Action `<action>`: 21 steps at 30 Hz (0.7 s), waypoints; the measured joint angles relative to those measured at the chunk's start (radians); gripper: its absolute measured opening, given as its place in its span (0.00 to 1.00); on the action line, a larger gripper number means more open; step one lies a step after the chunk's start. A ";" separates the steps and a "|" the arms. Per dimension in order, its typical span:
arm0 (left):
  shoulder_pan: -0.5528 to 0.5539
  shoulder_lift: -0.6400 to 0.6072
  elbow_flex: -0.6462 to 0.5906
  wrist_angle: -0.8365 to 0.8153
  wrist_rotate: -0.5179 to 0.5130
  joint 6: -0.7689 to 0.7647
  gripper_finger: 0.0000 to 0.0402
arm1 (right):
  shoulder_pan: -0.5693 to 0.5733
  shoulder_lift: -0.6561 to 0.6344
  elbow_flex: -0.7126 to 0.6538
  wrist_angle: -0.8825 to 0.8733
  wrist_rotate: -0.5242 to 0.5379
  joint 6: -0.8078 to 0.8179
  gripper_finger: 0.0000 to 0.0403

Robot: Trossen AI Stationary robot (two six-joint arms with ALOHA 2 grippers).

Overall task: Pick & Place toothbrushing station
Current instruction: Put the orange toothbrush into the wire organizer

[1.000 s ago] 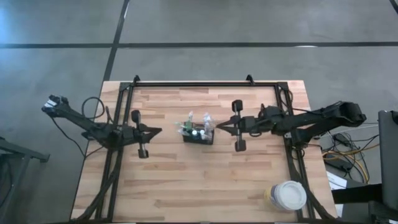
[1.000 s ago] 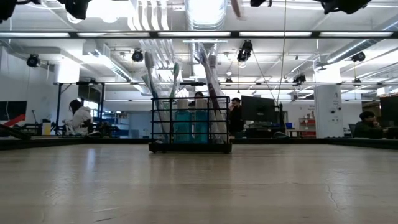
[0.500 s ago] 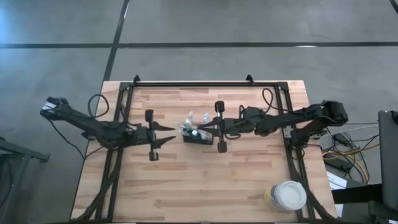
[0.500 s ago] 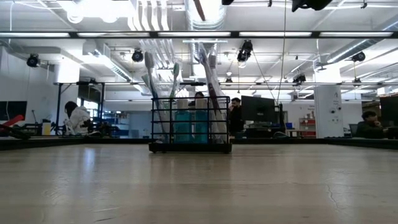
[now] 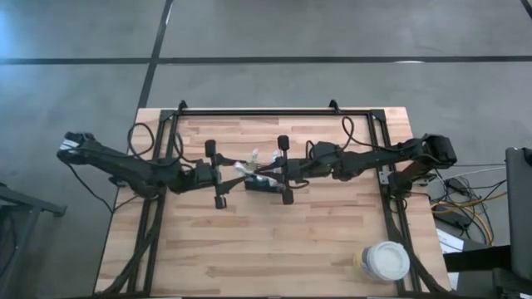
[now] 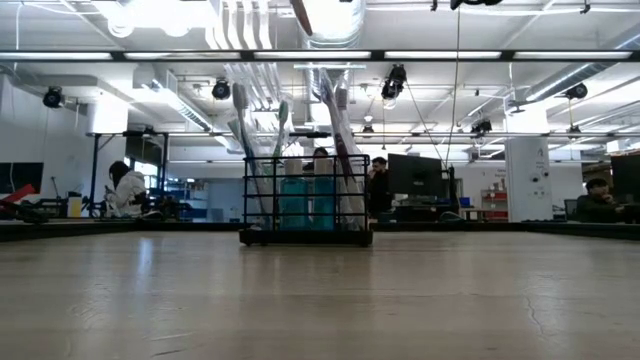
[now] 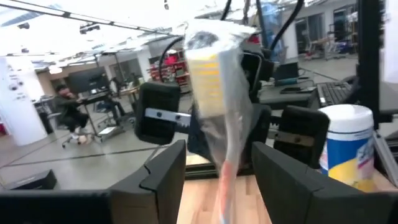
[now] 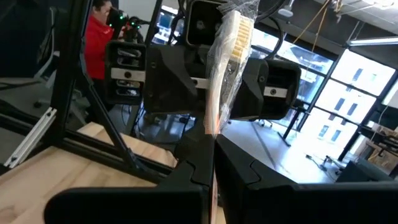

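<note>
Station: toothbrushing station [image 5: 265, 181] sits mid-table, between both arms.
Left gripper [image 5: 230, 174]: fingers spread, empty, at its left side.
Right gripper [image 5: 268, 173]: fingers together on a wrapped toothbrush [image 8: 225, 62].
Risk: converging grippers could collide or tip the station.

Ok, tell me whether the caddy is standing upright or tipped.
Upright. In the low view the toothbrushing station sits flat on the table, its toothbrushes sticking up.
</note>
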 joint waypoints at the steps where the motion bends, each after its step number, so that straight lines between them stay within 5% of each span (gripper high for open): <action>1: 0.003 0.005 0.002 0.000 0.016 0.000 0.47 | 0.000 0.000 0.003 -0.004 0.000 -0.003 0.02; 9: 0.030 0.015 0.004 0.037 0.097 0.002 0.40 | 0.000 0.001 0.006 -0.006 0.000 -0.010 0.02; 17: 0.049 0.016 0.004 0.037 0.129 -0.006 0.08 | 0.000 0.000 0.005 -0.005 0.001 -0.011 0.02; 21: 0.049 0.016 0.004 0.040 0.142 0.035 0.04 | 0.000 -0.001 0.005 -0.002 0.000 -0.011 0.02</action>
